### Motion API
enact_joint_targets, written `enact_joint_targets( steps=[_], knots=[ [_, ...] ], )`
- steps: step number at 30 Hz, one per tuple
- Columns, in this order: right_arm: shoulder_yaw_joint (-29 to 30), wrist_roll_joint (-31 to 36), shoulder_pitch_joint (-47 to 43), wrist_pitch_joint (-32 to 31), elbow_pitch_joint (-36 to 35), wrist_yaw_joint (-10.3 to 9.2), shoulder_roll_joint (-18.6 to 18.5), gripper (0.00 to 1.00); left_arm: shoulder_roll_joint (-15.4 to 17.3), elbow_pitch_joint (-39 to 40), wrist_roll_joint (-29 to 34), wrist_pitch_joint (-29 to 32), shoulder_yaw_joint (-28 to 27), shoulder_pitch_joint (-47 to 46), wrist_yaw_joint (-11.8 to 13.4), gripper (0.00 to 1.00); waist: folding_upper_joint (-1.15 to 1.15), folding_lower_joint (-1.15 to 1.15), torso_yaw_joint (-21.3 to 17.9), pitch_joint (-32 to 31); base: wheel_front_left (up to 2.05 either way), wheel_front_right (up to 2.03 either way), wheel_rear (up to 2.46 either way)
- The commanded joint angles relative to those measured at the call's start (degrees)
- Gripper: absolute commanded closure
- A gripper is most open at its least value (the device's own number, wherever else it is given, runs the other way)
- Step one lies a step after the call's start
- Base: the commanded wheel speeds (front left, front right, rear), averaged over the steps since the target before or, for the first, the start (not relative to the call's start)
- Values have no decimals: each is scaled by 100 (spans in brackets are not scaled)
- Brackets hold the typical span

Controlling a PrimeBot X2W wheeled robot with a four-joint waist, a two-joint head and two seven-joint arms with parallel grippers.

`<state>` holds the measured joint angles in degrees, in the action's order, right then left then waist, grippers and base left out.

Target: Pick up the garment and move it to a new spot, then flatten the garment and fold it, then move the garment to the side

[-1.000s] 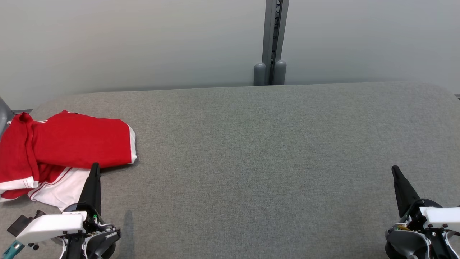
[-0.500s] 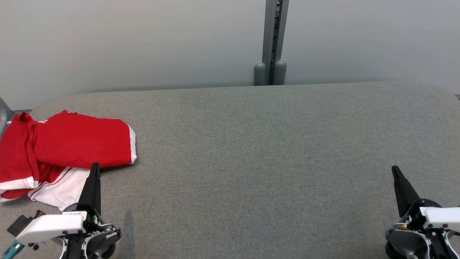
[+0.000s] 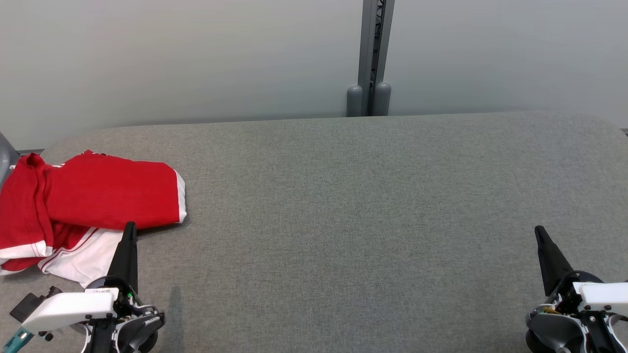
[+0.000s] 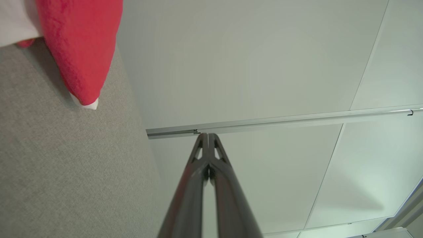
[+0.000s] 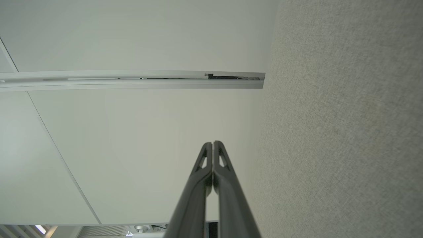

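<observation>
Garment: Your red and white garment (image 3: 93, 196) lay bunched at the left end of the grey table (image 3: 343, 196), doubled over itself rather than flat.
Left gripper: Your left gripper (image 3: 130, 226) had its fingers pressed together on nothing, its tip just beside the garment's near edge.
Right gripper: Your right gripper (image 3: 538, 229) was likewise closed and empty, well apart from the cloth.
Why so: Both arms looked parked, one at each side. That left the bare middle as the likely new spot, and the pickup seemed not yet begun.
Hidden: The head view cut off the garment's left edge, and the red fold covered its lower layers. You could not tell sleeves from collar.
</observation>
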<state>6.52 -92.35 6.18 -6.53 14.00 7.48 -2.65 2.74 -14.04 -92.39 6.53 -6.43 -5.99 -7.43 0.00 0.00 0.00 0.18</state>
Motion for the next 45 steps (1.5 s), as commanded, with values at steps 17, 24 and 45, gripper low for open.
enact_joint_targets(
  steps=[17,24,45],
  knots=[
    [-134,411,-172,323,-83,-1,23,0,-15,68,241,-322,162,199,0,0,0,0,6,5,0,0,0],
    [-155,1168,-219,506,-252,-1,16,0,-10,79,786,-506,264,264,-1,0,0,0,6,3,0,0,0],
    [-386,4245,-391,1002,-739,1,-210,0,2,74,3640,-999,427,498,63,0,0,0,-41,-32,0,0,0]
  ],
)
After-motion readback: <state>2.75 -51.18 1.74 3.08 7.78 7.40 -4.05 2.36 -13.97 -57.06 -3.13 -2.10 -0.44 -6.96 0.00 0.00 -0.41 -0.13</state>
